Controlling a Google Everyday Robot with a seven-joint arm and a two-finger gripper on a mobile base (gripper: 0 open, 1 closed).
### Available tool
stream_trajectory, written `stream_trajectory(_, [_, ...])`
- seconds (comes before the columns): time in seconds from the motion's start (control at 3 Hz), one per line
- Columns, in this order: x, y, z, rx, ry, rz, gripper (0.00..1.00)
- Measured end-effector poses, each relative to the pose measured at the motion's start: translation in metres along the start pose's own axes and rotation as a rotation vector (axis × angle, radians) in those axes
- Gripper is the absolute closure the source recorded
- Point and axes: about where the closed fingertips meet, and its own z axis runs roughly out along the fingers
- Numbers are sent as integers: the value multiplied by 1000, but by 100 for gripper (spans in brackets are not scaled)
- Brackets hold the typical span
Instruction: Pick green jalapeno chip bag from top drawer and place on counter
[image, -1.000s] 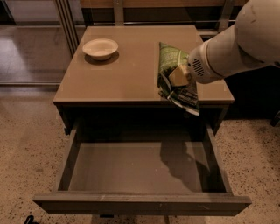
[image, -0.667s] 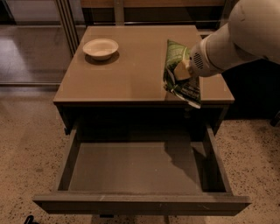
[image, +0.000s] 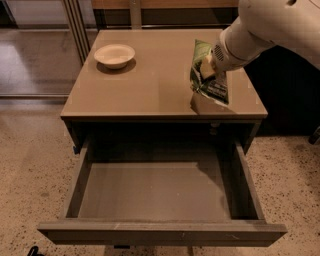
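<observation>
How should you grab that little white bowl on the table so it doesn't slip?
Pinch the thin rim of the small white round bowl, coming straight down from above: it sits upright and shallow on the smooth tan tabletop, rim open all round. The gripper is over the tabletop's right side, shut on the crinkly green chip bag.

The counter (image: 145, 90) is smooth, slightly glossy tan. Over its right side the smooth white end effector (image: 207, 69) pinches the crinkly, shiny green jalapeno chip bag (image: 201, 52). The top drawer (image: 155, 192) is matt grey inside, the bowl (image: 114, 54) smooth white, the floor (image: 30, 150) speckled terrazzo
</observation>
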Motion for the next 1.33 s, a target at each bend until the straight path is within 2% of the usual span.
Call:
stream_trajectory(0.33, [-4,-1,0,4,2,-2,73])
stream_trajectory(0.67, [-1,-1,0,7,1,3,42])
stream_trajectory(1.0, [20,-4,5,34,-3,34,19])
stream_trajectory(1.33, [24,-4,7,36,0,38,0])
